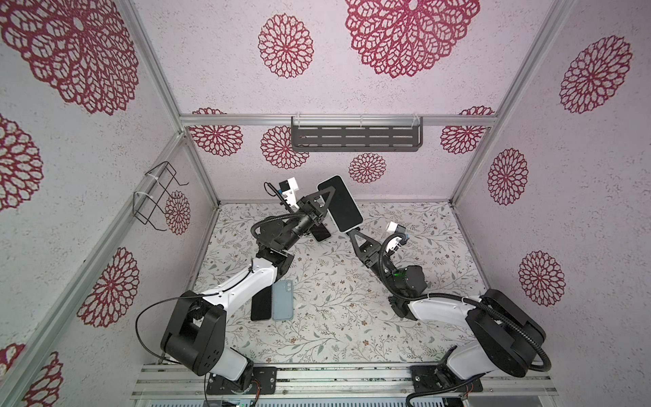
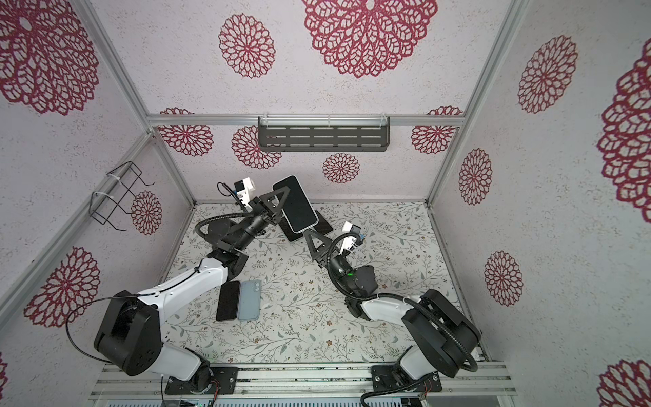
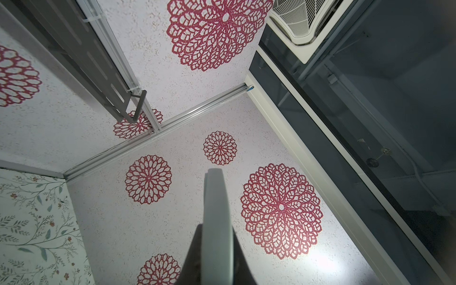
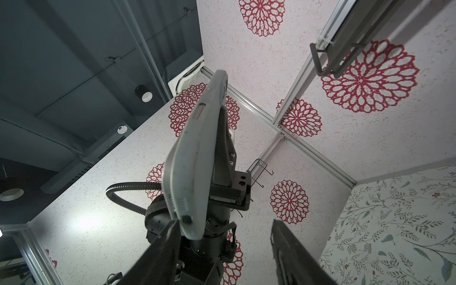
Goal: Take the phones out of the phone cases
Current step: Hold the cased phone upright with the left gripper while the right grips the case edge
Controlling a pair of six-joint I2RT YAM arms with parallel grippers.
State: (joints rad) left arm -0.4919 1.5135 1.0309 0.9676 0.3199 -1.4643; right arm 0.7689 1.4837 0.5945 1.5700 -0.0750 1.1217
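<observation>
Glossy black phone, rounded pale-grey case

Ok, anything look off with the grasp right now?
Yes: the cased phone, held aloft in the left gripper, meets the open right gripper off-centre; its lower end sits beside one finger, well apart from the other.

Phone: black screen facing up, seated in pale grey case. Pair aloft, tilted, long axis roughly front-to-back. Case side shows buttons; bottom end shows port.
</observation>
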